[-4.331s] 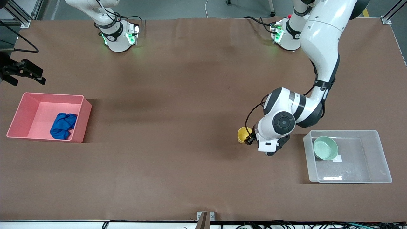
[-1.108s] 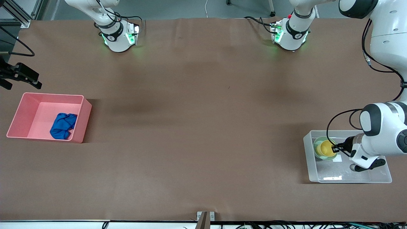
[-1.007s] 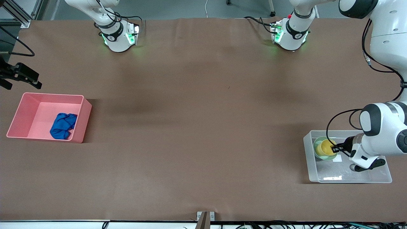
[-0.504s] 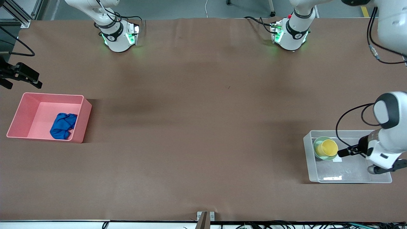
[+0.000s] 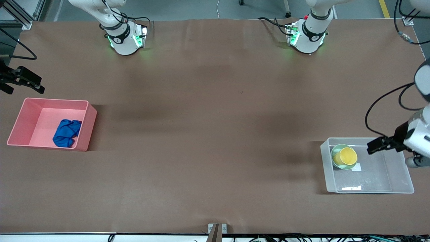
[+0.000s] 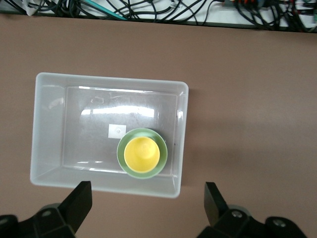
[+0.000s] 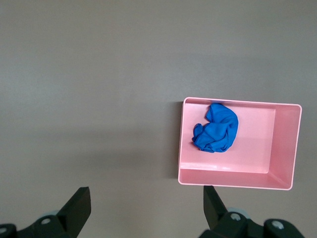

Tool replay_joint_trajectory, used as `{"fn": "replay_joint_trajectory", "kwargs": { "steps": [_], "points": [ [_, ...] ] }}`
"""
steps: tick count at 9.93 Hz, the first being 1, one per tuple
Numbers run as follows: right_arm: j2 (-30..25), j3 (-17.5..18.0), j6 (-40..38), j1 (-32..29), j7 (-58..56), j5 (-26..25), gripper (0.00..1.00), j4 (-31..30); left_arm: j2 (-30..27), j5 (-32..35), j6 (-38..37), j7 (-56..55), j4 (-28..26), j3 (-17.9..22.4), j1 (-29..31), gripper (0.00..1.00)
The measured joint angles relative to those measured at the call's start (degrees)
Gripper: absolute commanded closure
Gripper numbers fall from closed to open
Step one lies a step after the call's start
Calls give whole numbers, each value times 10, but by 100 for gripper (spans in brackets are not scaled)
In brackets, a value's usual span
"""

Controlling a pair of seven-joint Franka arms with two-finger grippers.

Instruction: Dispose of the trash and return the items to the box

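The yellow cup (image 5: 348,156) stands inside the mint-green bowl (image 5: 336,154), in the corner of the clear box (image 5: 379,171). My left gripper (image 5: 373,147) is open and empty, up in the air over the box's rim. In the left wrist view the cup (image 6: 141,152), bowl (image 6: 162,161) and box (image 6: 49,124) lie below the left gripper (image 6: 146,196). The blue cloth (image 5: 66,133) lies in the pink bin (image 5: 23,114). My right gripper (image 5: 24,86) waits open, in the air beside the bin. The right wrist view shows the cloth (image 7: 216,128), the bin (image 7: 282,148) and the right gripper (image 7: 143,196).
The two arm bases (image 5: 124,37) (image 5: 307,33) stand along the table's edge farthest from the front camera. A small metal bracket (image 5: 217,228) sits at the table's edge nearest the front camera. Cables run along that edge (image 6: 163,7).
My left gripper let go of the yellow cup in the bowl, opened, and rose away toward the left arm's end of the table. The cup stays in the bowl. The right arm has not moved.
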Motion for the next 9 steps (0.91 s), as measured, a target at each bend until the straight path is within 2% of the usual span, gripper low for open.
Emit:
{"fn": "replay_joint_trajectory", "kwargs": {
  "steps": [3, 6, 7, 9],
  "points": [
    [1, 0, -1, 0, 0, 0, 0, 0, -87, -15, -88, 6, 2, -22, 0, 0],
    [1, -1, -1, 0, 0, 0, 0, 0, -148, -54, -172, 12, 1, -23, -1, 0],
    [1, -1, -1, 0, 0, 0, 0, 0, -168, -65, -197, 21, -3, -10, -11, 0],
    [1, -1, -2, 0, 0, 0, 0, 0, -214, -70, -224, 29, -37, 54, -86, 0]
  ]
}}
